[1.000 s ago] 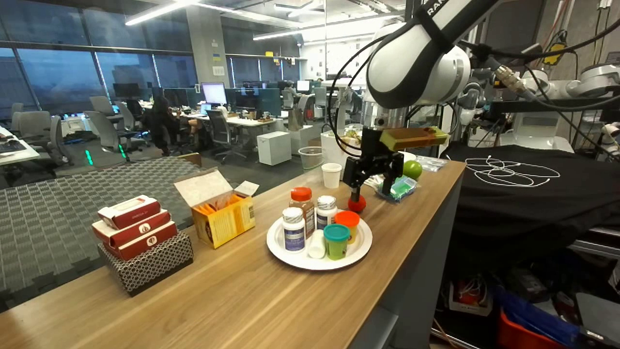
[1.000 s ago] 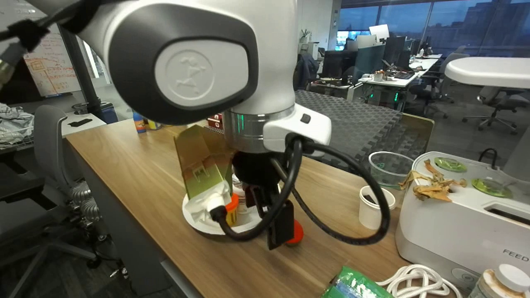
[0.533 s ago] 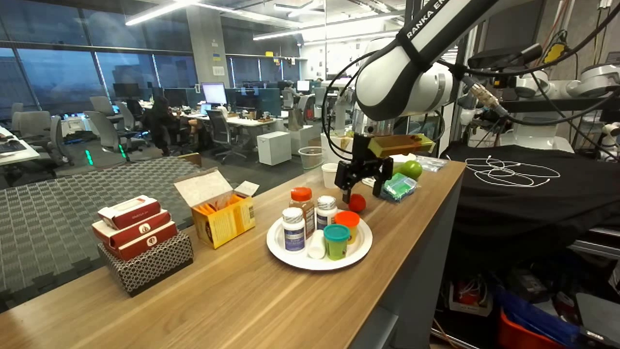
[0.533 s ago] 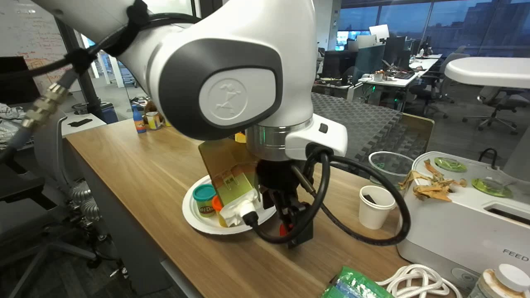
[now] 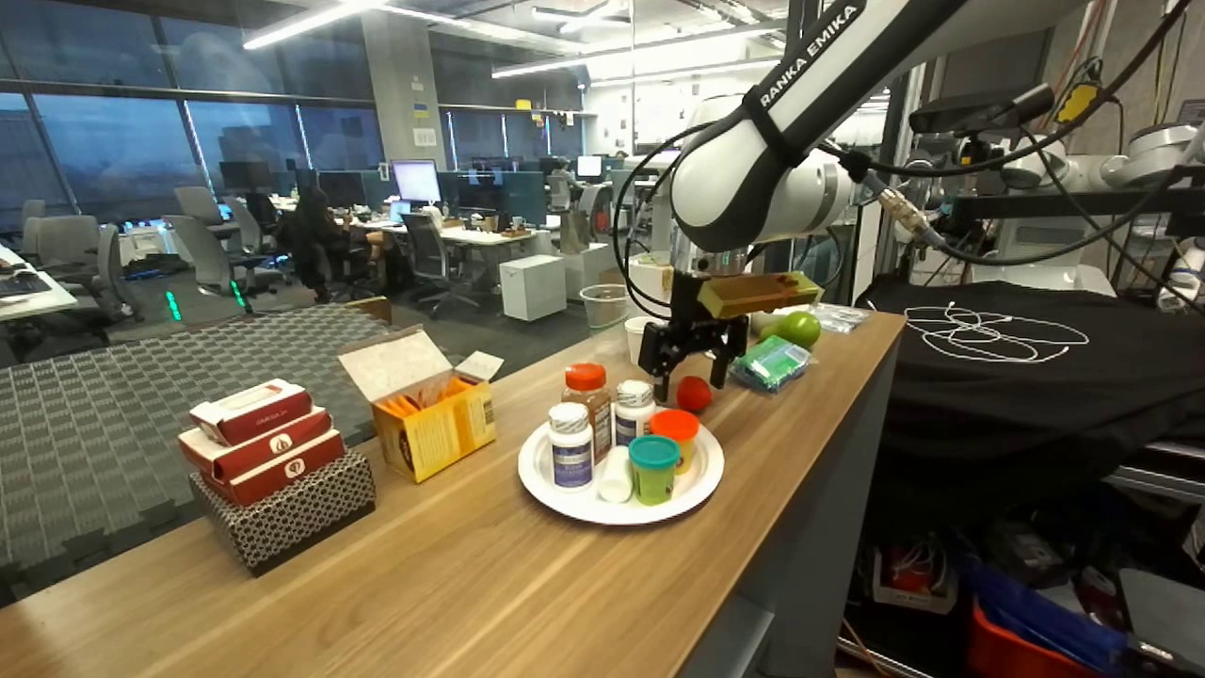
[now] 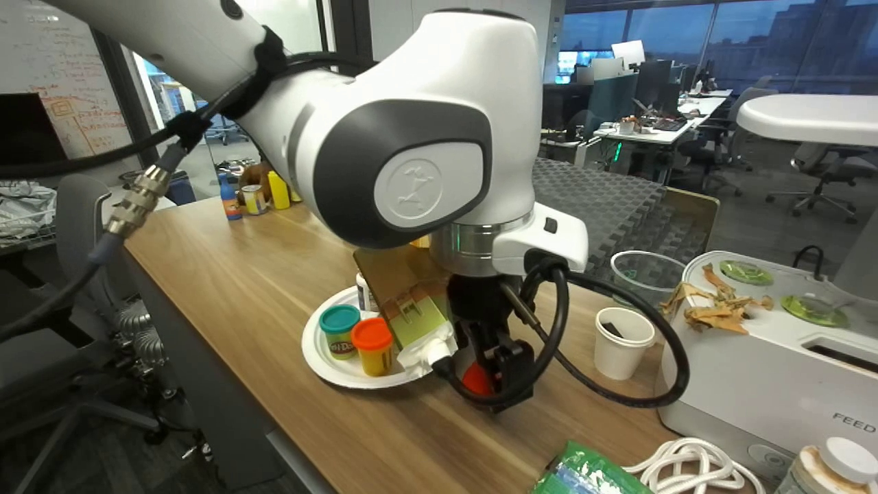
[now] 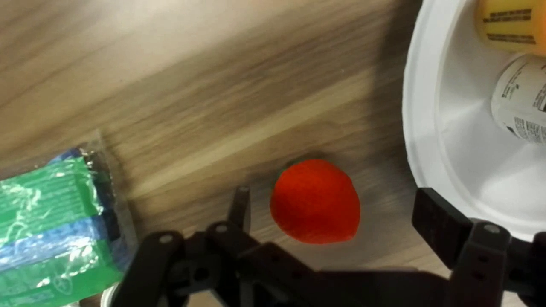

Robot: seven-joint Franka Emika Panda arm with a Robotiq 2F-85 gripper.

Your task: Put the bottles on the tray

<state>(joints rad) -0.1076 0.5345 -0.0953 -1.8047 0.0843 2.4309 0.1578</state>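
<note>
White, green and orange-lidded bottles [image 5: 571, 457] sit together on the tray [image 5: 704, 478]. The end effector [image 5: 691, 388] is spread wide, flanking a round red object [image 7: 315, 202].

Between the jaws I see what seems a red ball [image 7: 315, 202]; near them, a green-and-blue plastic packet [image 7: 55, 234].

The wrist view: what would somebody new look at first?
Probably the red lump near the middle, framed by the open claw. Next, the white plate at the right, holding a white bottle and yellow tub. Then the shiny green packet at lower left.
</note>
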